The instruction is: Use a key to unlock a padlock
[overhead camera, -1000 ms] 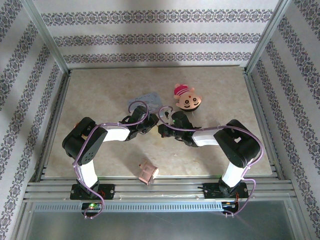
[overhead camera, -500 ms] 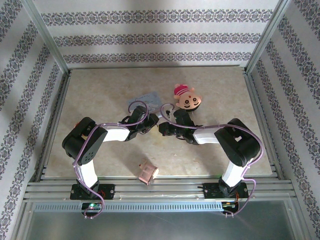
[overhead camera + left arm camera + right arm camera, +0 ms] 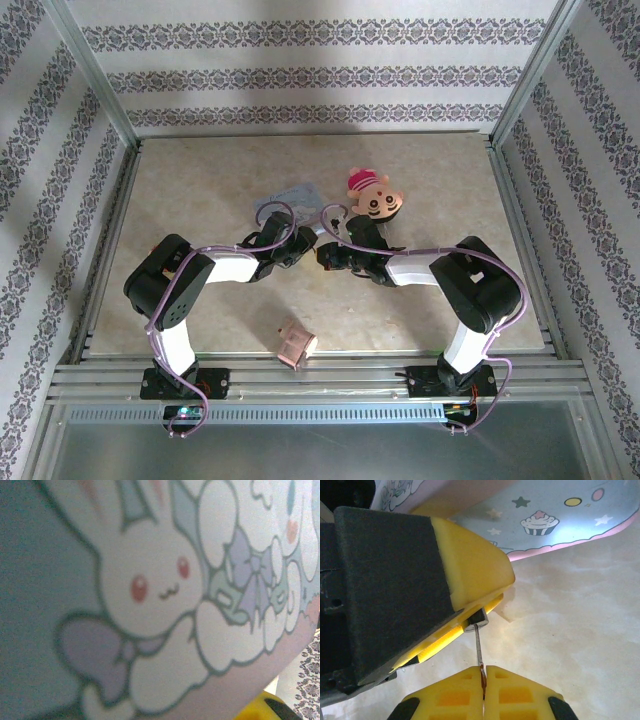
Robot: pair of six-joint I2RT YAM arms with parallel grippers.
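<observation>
The right gripper's jaws pinch the thin metal key (image 3: 478, 645); left gripper (image 3: 490, 602) clamps the tiny dark silvery padlock (image 3: 476, 619), which I barely see.

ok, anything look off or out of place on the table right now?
Nothing spilled or damaged. One stray: the pinkish-copper box sits skewed at the near edge of the table, between the arm bases. The key runs straight from the right gripper into the padlock.
</observation>
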